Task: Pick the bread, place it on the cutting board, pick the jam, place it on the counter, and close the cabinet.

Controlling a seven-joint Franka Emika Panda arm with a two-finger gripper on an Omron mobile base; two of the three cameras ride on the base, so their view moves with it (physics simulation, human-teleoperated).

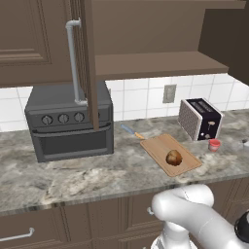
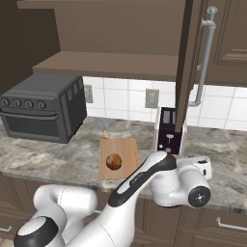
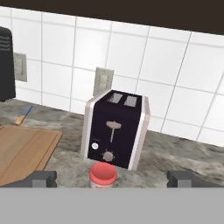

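The bread (image 1: 173, 157) (image 2: 114, 161), a glossy brown bun, lies on the tan cutting board (image 1: 158, 146) (image 2: 124, 147) (image 3: 22, 151). The red-lidded jam (image 1: 214, 145) (image 3: 103, 175) stands on the marbled counter (image 1: 97, 175) (image 3: 175, 153), just in front of the toaster. My gripper (image 3: 113, 180) is open, its fingertips (image 3: 41, 178) wide on either side of the jam and apart from it. The cabinet stands open, its door (image 1: 87, 58) (image 2: 185, 72) swung out edge-on with its silver handle (image 1: 74, 63) (image 2: 205, 62). Its inner shelf (image 1: 155, 63) is bare.
A black and silver toaster (image 1: 200, 118) (image 2: 170, 130) (image 3: 114, 129) stands right behind the jam. A dark toaster oven (image 1: 70, 124) (image 2: 43, 108) sits to the left. A blue-bladed knife (image 1: 129, 130) (image 3: 22, 114) lies behind the board. The tiled wall carries outlets (image 3: 103, 81).
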